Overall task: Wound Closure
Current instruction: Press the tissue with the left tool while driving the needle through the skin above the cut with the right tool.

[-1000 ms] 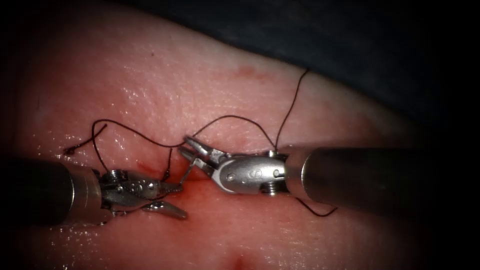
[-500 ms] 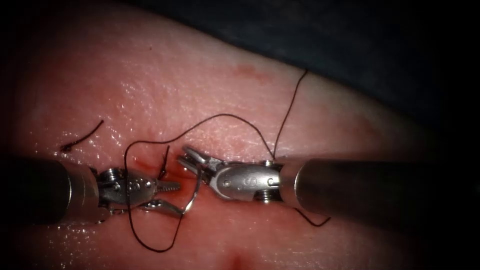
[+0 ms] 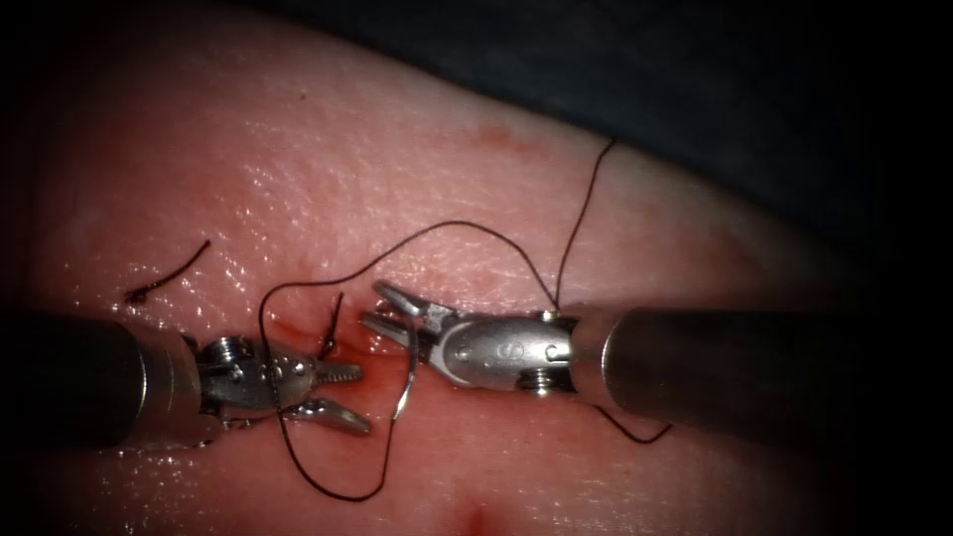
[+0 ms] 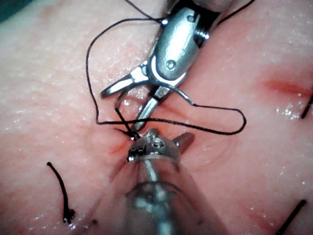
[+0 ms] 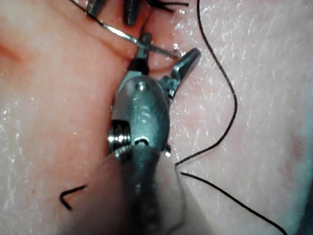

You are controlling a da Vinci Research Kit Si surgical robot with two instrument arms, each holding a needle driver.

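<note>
My right tool [image 3: 374, 306] reaches in from the right with its jaws wide open over the cut [image 3: 382, 382] in the tissue [image 3: 397, 149]. The curved needle [image 3: 409, 369] hangs just off its lower jaw, ungripped, arcing down between the two tools; I cannot tell whether its tip is in the tissue. In the right wrist view the needle [image 5: 115, 30] runs past one open jaw of the right tool [image 5: 168, 46]. My left tool [image 3: 349, 397], left of the cut, has open jaws holding nothing. Dark thread [image 3: 447, 224] arcs above the right tool, and a loop [image 3: 338, 494] sags below the left tool.
A cut piece of thread [image 3: 169, 270] lies on the tissue at the far left. A short thread stub [image 3: 333, 320] stands at a stitch above the left tool's jaws. Red fluid wets the tissue around the cut. The tissue's far edge meets dark cloth [image 3: 695, 79].
The right tool's jaws, shut on the needle's upper end before, have opened and let it go. The needle has swung away from the left tool, and the thread loop dropped below it.
</note>
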